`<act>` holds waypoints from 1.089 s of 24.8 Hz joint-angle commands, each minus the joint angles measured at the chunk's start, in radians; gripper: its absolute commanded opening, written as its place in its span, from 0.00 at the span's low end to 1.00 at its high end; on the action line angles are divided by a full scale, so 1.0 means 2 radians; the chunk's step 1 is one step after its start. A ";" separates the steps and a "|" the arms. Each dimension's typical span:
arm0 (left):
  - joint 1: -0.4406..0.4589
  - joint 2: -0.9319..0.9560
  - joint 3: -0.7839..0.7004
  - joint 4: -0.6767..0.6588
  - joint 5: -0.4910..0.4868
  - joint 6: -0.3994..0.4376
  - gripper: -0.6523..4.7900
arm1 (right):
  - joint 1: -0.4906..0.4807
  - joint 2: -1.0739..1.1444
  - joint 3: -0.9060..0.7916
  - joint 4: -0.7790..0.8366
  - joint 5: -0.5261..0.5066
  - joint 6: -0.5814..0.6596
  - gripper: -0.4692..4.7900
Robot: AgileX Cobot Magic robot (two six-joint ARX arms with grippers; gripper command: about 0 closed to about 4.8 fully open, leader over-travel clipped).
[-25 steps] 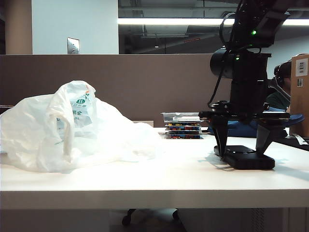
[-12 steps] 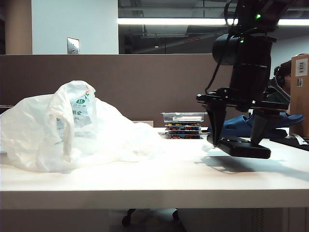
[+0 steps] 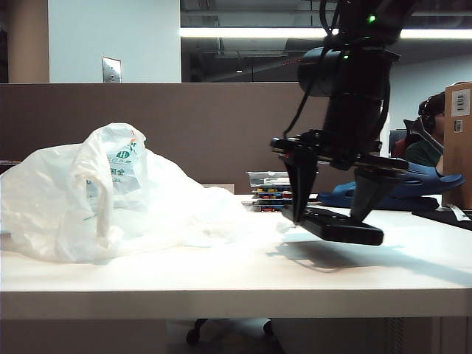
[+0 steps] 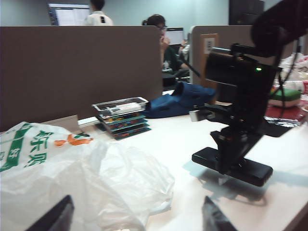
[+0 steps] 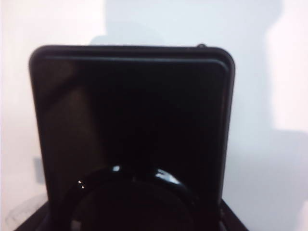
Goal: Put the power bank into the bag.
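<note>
Two hands matter: our right hand (image 3: 330,214) is clamped on the flat black power bank (image 3: 343,226), clear above the white table (image 3: 221,273); our left hand (image 4: 137,219), fingers apart, waits beside the translucent white plastic bag (image 3: 110,199). We should carry level toward its mouth.

The matte black, boxy right arm (image 3: 354,88) carries a cylindrical black housing and a green indicator light (image 3: 371,18). Black cables loop at its ten o'clock side. Its black claw (image 3: 332,210) has two tapered fingers.
</note>
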 commanded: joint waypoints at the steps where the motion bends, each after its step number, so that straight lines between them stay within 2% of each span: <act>1: 0.001 0.000 0.001 0.006 -0.004 -0.010 0.77 | 0.008 -0.006 0.003 0.014 -0.005 -0.001 0.64; 10: 0.001 0.000 0.009 0.003 -0.022 -0.022 0.80 | 0.014 -0.006 0.019 0.009 -0.027 -0.002 0.64; 13: 0.001 0.001 0.032 -0.011 -0.028 -0.018 0.80 | 0.014 -0.006 0.037 0.001 -0.027 -0.012 0.64; 14: 0.001 0.006 0.045 -0.016 -0.027 -0.018 0.80 | 0.015 -0.006 0.046 -0.003 -0.027 -0.013 0.59; 18: 0.001 0.029 0.077 -0.022 -0.026 -0.016 0.80 | 0.015 -0.006 0.055 -0.004 -0.030 -0.013 0.59; 23: 0.001 0.096 0.125 -0.033 -0.023 0.029 0.81 | 0.019 -0.006 0.056 -0.004 -0.055 -0.017 0.59; 25: 0.001 0.141 0.151 -0.046 -0.020 0.063 0.81 | 0.020 -0.006 0.056 -0.003 -0.066 -0.020 0.59; 27: 0.001 0.241 0.204 -0.071 0.000 0.114 0.81 | 0.024 -0.006 0.056 -0.002 -0.072 -0.022 0.59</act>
